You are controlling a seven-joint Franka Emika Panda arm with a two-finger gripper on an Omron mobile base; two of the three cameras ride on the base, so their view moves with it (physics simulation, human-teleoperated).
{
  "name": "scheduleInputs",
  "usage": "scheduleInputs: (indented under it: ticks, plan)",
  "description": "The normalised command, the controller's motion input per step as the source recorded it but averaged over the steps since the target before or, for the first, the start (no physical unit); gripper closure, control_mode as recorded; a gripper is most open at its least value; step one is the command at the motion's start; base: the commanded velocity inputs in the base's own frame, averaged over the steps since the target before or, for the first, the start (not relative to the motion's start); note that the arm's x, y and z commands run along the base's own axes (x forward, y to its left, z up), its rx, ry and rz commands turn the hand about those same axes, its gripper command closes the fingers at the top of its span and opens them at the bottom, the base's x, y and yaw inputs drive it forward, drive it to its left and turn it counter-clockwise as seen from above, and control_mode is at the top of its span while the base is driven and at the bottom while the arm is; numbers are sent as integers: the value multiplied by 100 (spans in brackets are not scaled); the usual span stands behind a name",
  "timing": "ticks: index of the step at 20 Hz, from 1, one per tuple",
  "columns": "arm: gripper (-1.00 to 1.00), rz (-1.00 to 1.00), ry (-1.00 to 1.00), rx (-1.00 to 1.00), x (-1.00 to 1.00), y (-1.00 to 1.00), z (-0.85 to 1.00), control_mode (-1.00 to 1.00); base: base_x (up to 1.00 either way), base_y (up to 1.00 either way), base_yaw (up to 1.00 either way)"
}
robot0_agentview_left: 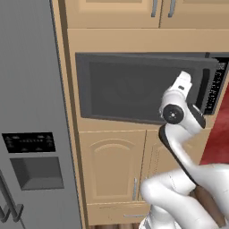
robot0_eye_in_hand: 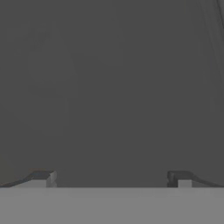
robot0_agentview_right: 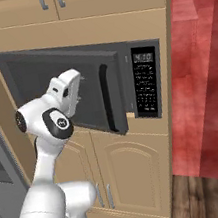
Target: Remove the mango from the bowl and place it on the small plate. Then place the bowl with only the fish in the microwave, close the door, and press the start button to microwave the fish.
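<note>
Gripper: the white robot arm's two-finger gripper [robot0_eye_in_hand: 112, 179] has its small dark fingertips [robot0_eye_in_hand: 41, 177] spread wide, holding nothing, right up against the door.
Door: the wide dark grey microwave door [robot0_agentview_right: 61, 84] with a vertical black handle [robot0_agentview_right: 107, 97] is nearly shut, its right edge a bit out.
Microwave: the dark grey microwave [robot0_agentview_left: 214, 85] sits in light wooden cabinets [robot0_agentview_right: 135, 157].
Keypad: the black panel [robot0_agentview_right: 145, 84] is at its right side.

The white arm reaches up and forward, elbow bent, its claw [robot0_eye_in_hand: 112, 178] spread wide, fingertips [robot0_eye_in_hand: 43, 177] apart.
</note>
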Motion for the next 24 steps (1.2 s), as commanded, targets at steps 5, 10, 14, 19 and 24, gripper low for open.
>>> scheduleInputs:
  ticks: [5, 10, 14, 19, 24]
  plan:
    - [-100, 16, 8, 10, 97, -16, 3, -100, 0, 0, 0]
    - [-100, 9, 18, 8, 83, -2, 10, -100, 0, 0, 0]
    - [-100, 6, 19, 4, 67, 0, 4, -100, 0, 0, 0]
    - [-100, 6, 8, 1, -10, 0, 1, -100, 0, 0, 0]
    - [-100, 5, 0, 3, -100, 0, 30, -100, 0, 0, 0]
